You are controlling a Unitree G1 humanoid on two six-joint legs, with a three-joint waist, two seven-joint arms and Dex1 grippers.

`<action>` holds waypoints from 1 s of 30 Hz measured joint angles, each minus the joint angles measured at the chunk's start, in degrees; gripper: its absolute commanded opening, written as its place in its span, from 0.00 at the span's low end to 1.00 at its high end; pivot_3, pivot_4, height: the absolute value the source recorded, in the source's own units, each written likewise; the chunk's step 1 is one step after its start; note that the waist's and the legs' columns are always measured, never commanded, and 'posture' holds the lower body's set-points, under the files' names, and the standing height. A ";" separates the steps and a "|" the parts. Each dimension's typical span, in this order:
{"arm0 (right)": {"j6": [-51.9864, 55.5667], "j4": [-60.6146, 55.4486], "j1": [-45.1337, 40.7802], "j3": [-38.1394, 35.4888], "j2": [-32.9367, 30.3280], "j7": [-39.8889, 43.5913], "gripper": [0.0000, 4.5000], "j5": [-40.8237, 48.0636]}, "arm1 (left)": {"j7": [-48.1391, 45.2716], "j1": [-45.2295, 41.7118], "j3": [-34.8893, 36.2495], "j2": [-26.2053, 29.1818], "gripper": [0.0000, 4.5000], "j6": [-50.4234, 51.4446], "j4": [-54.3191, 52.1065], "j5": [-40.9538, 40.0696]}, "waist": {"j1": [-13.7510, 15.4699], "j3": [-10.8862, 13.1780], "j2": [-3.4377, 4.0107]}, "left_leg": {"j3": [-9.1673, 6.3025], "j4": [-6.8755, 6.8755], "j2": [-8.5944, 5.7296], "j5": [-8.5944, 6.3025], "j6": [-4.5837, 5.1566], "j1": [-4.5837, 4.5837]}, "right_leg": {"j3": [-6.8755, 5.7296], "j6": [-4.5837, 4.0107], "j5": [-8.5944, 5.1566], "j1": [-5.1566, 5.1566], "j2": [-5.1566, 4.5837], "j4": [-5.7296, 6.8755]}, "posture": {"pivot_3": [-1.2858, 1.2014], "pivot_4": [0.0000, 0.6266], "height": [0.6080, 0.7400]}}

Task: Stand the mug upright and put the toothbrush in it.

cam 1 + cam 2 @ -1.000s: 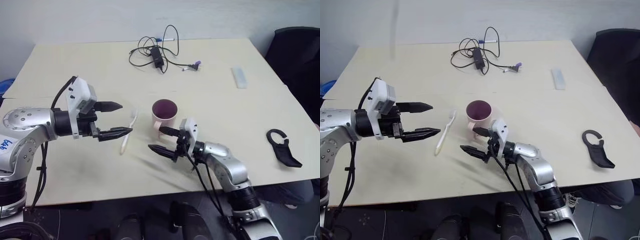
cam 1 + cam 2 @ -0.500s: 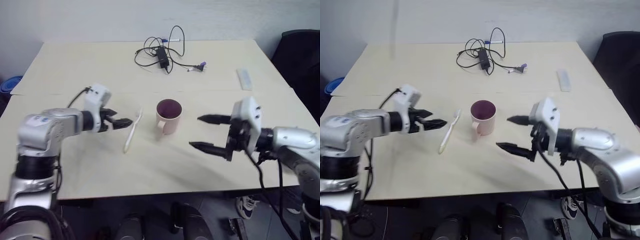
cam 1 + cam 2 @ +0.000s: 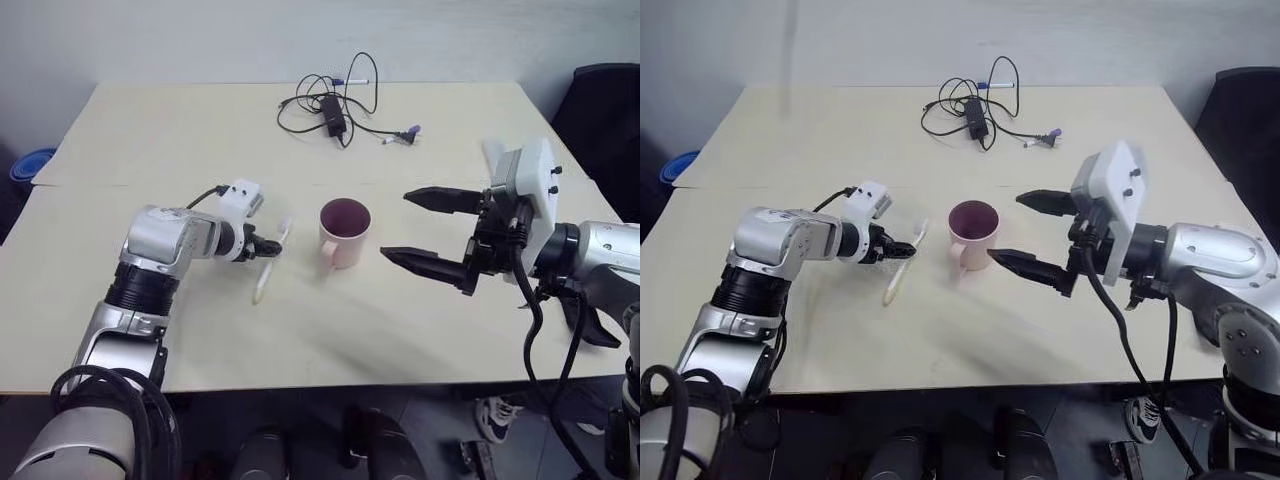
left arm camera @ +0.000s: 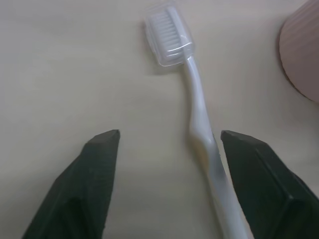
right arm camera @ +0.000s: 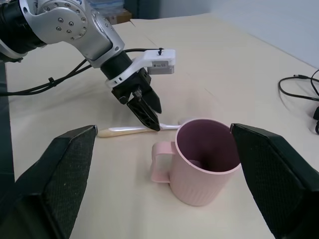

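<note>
The mug (image 3: 345,232) stands upright near the middle of the table (image 3: 150,130), its dark inside showing, its handle turned toward the near edge; the toothbrush (image 3: 270,262) lies flat just beside it at the mug's nine o'clock, apart from it, bristle head with a clear cap toward the far side; the left end effector (image 3: 266,247) is down at the toothbrush, its two black fingers (image 4: 97,164) parted with the handle between them, close against one finger, not clamped; the right end effector (image 3: 422,228) hovers above the table at the mug's three o'clock, released, fingers spread wide, holding nothing; a tangle of black cable (image 3: 330,100) lies at twelve o'clock, well apart.
</note>
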 measured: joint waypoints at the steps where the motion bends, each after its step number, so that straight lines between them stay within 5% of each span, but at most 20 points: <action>1: -0.11 -0.19 0.34 0.00 -0.26 -0.05 1.00 -0.02 | -0.47 -0.08 -0.10 -0.08 0.48 -0.02 0.14 0.10 | 0.00 0.00 0.00 | 0.00 0.00 -0.01 0.00 0.00 0.00 | 0.00 0.01 0.00 0.01 0.00 0.02 | 0.52 0.24 1.00; 8: -2.34 -0.35 3.45 -0.03 -3.77 0.45 1.00 -0.97 | -3.13 -0.22 -1.20 -0.23 0.04 -0.18 0.41 1.09 | -0.14 0.00 0.00 | 0.00 0.00 -0.06 0.00 0.01 0.00 | 0.00 0.02 0.01 0.01 0.03 -0.02 | 0.52 0.24 1.00; 18: -2.20 -0.17 4.21 -2.16 -6.02 1.40 1.00 2.96 | -1.82 0.30 0.12 0.44 0.04 -4.80 2.11 3.43 | -0.22 0.00 0.00 | 0.01 0.00 0.10 0.00 0.01 0.02 | 0.01 0.02 0.01 0.00 0.02 -0.07 | 0.52 0.24 1.00; 23: -2.25 -0.01 4.86 -2.34 -6.27 1.24 1.00 3.55 | 0.83 -0.31 10.16 -2.69 0.04 -22.16 7.31 3.28 | -0.07 0.02 -0.03 | 0.01 0.02 0.26 0.00 0.01 -0.07 | -0.06 0.02 0.02 -0.02 0.00 -0.02 | 0.52 0.24 1.00; 30: -2.14 0.78 5.17 -4.43 -6.53 -0.46 1.00 5.29 | -3.63 -6.98 23.90 -11.72 0.04 -34.16 0.00 -9.73 | 0.03 0.05 -0.09 | 0.07 0.06 0.16 -0.08 0.16 -0.17 | -0.17 0.19 0.11 0.04 -0.05 -0.23 | 0.52 0.24 1.00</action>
